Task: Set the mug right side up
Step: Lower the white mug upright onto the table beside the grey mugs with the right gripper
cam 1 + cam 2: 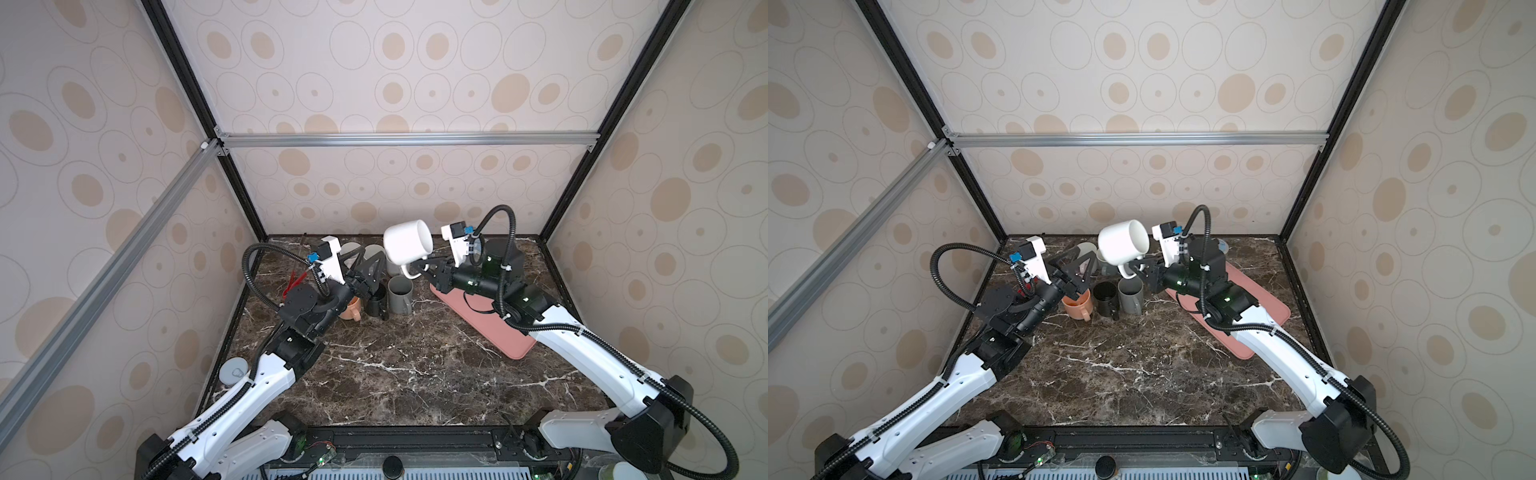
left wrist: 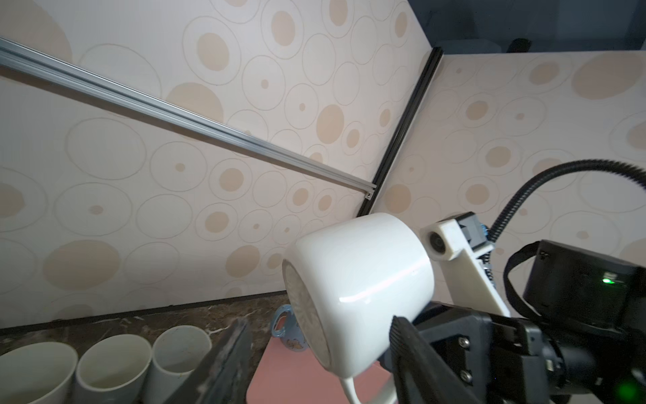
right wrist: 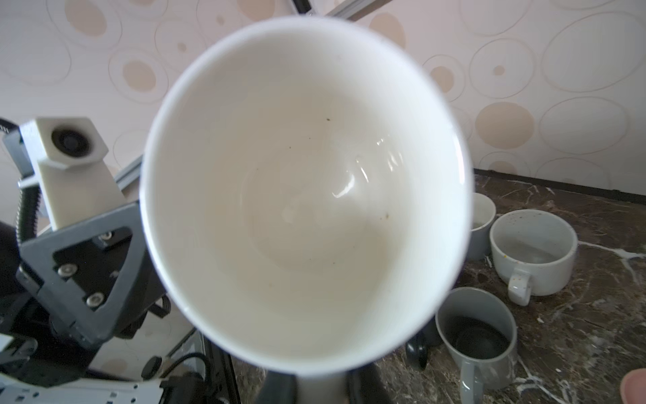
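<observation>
The white mug (image 1: 407, 245) (image 1: 1123, 243) hangs above the back of the table, lying on its side. Its mouth faces the right wrist camera, where the inside (image 3: 304, 192) fills the view. My right gripper (image 1: 424, 267) (image 1: 1138, 266) (image 3: 320, 388) is shut on the mug's handle, below the body. My left gripper (image 1: 368, 264) (image 1: 1077, 266) (image 2: 314, 353) stands open just left of the mug's base (image 2: 307, 307). Its fingers (image 2: 409, 349) are spread on either side and do not touch the mug.
Under the mug stand an orange mug (image 1: 349, 309), a black mug (image 1: 376, 301) and a grey mug (image 1: 401, 295) in a row. White cups (image 3: 531, 245) sit behind them. A pink mat (image 1: 490, 328) lies at the right, with a blue mug (image 2: 286, 328) near it.
</observation>
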Controlling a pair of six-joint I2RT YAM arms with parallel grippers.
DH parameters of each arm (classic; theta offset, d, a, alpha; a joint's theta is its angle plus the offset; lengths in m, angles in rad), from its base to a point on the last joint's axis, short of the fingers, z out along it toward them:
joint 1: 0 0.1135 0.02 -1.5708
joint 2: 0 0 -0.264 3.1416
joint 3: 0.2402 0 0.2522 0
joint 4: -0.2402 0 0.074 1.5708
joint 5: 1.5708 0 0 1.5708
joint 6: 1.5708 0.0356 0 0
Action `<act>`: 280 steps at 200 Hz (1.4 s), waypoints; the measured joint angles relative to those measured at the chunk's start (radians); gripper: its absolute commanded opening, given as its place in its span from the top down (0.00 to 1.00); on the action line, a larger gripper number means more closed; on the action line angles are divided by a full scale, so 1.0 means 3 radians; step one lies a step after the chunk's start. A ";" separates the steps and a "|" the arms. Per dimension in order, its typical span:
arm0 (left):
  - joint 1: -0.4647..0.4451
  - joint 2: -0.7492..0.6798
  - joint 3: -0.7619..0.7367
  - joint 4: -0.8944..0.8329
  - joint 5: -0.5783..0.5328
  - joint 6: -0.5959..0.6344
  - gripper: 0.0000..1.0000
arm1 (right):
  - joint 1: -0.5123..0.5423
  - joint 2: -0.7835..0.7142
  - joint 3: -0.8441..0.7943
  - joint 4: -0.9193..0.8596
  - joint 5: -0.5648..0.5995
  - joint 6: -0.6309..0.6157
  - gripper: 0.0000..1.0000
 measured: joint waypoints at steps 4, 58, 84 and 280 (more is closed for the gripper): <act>0.0000 -0.0033 -0.0010 -0.0045 -0.0043 0.0029 0.36 | 0.0041 0.0019 0.0019 -0.0057 0.0025 -0.0060 1.00; 0.0003 -0.0395 -0.0130 -0.0426 -0.0529 0.0296 0.36 | 0.0565 0.0430 0.0103 -0.0788 0.0593 -0.0819 1.00; 0.0004 -0.0426 -0.0148 -0.0544 -0.0685 0.0365 0.36 | 0.0750 0.0627 0.0102 -0.1012 0.0790 -0.0966 1.00; 0.0005 -0.0515 -0.0303 -0.0881 -0.0961 0.0525 0.32 | 0.0916 0.1367 -0.0160 -0.1675 0.1924 -0.0168 0.82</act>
